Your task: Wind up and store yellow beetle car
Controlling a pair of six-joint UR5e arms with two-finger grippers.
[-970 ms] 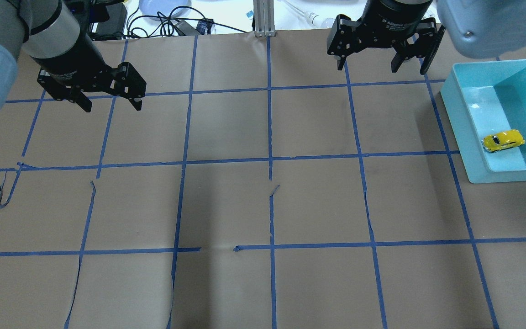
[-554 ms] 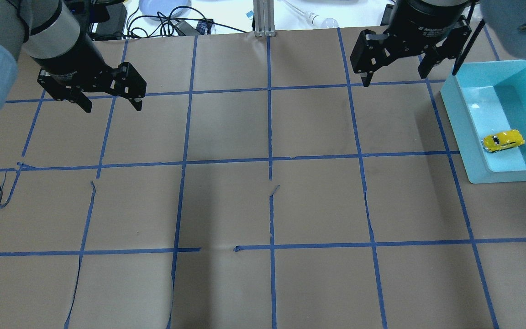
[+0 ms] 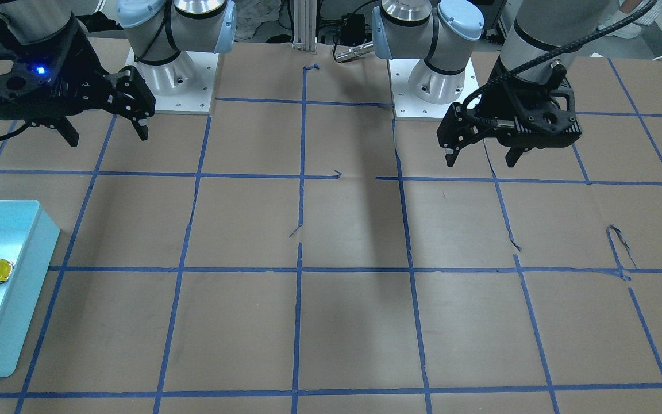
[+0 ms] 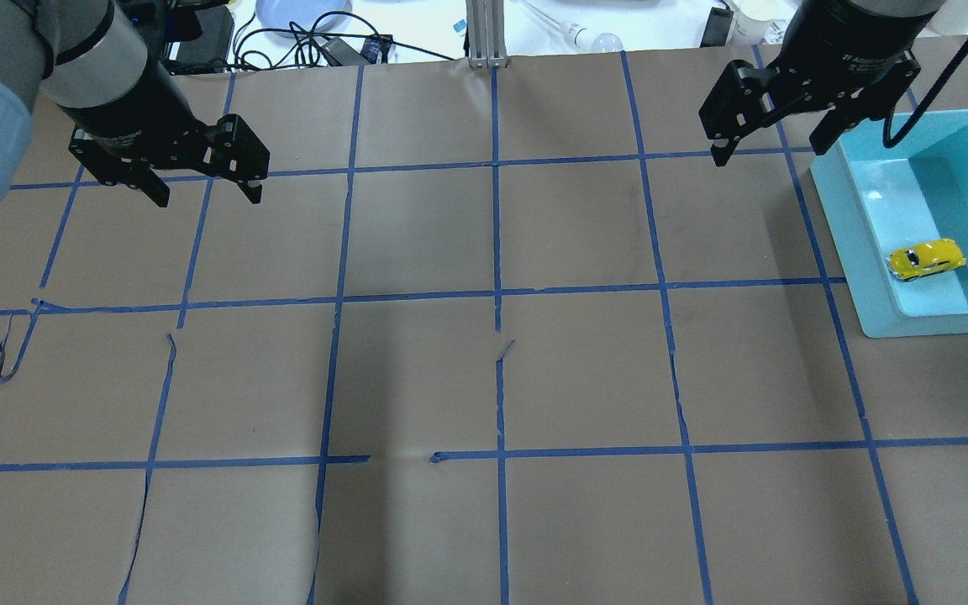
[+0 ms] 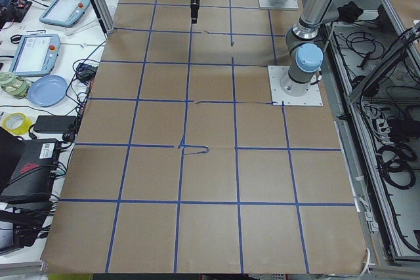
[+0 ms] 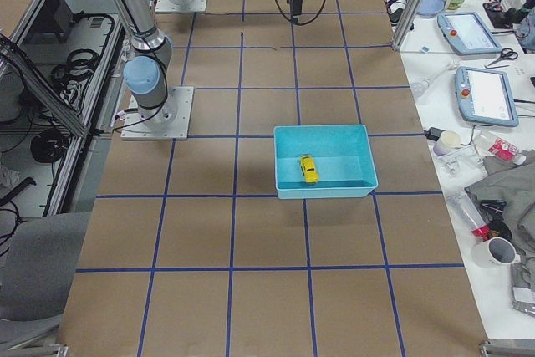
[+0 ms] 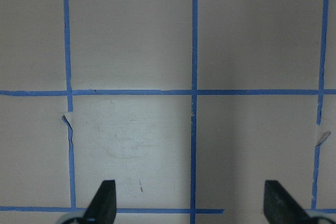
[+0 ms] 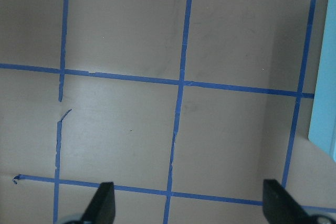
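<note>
Jaws on both my grippers are spread wide with nothing between them. The left gripper (image 4: 207, 197) hangs over bare paper, well apart from the work. The right gripper (image 4: 770, 155) hangs high above the table, off to one side of the bin (image 4: 858, 244) and not touching it.

Farther out, the car (image 4: 926, 258) sits upright on the bin's floor (whether its spring is wound I cannot tell). With the car in the bin and my 2 grippers empty, I judge the storing done, so the step in hand is a clean pull-away.

To do that well, I would keep the right gripper high and swing it away from the rim, since the bin looks light enough to slide if clipped. I would keep the jaws apart, leave the car untouched and leave the left arm parked.
</note>
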